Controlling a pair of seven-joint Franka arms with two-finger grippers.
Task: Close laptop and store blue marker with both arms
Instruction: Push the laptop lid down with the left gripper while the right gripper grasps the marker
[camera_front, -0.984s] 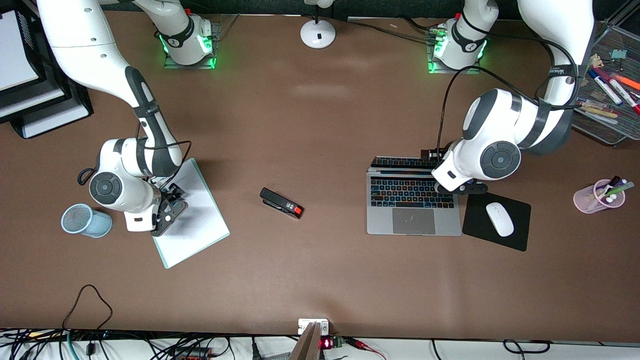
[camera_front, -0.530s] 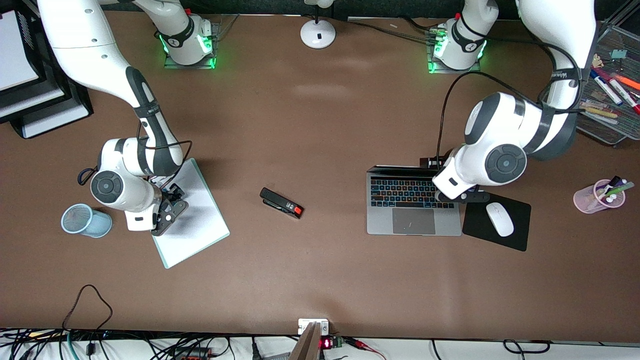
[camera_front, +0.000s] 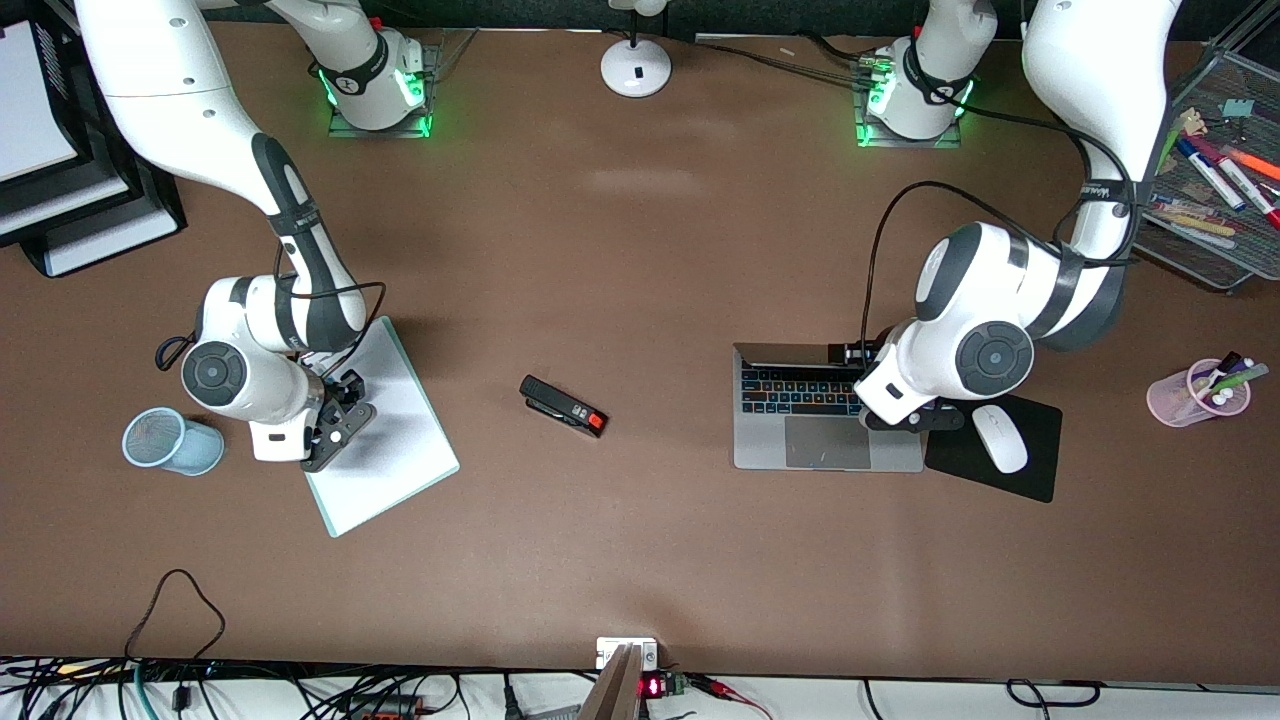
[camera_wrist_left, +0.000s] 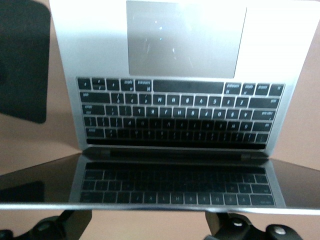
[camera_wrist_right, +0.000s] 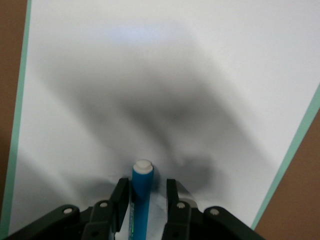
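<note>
The laptop (camera_front: 820, 440) sits open toward the left arm's end of the table, its lid (camera_front: 790, 353) tipped partway down over the lit keyboard. My left gripper (camera_front: 856, 353) is at the lid's top edge. In the left wrist view its fingers (camera_wrist_left: 232, 226) stand wide apart just past that edge of the laptop (camera_wrist_left: 185, 110). My right gripper (camera_front: 335, 418) is low over the white clipboard (camera_front: 395, 440). In the right wrist view it (camera_wrist_right: 146, 186) is open astride the blue marker (camera_wrist_right: 141, 192), which lies on the clipboard (camera_wrist_right: 150, 75). One finger (camera_wrist_right: 120, 197) touches the marker, and a gap shows at the other finger.
A black stapler (camera_front: 563, 406) lies mid-table. A blue mesh cup (camera_front: 170, 440) stands beside the right arm. A white mouse (camera_front: 998, 438) on a black pad (camera_front: 1035, 475) lies beside the laptop. A pink pen cup (camera_front: 1195, 392) and a mesh tray (camera_front: 1215, 170) are at the left arm's end.
My left arm has moved toward the front camera and the laptop lid has tipped further down over the keyboard. My right arm has stayed over the clipboard.
</note>
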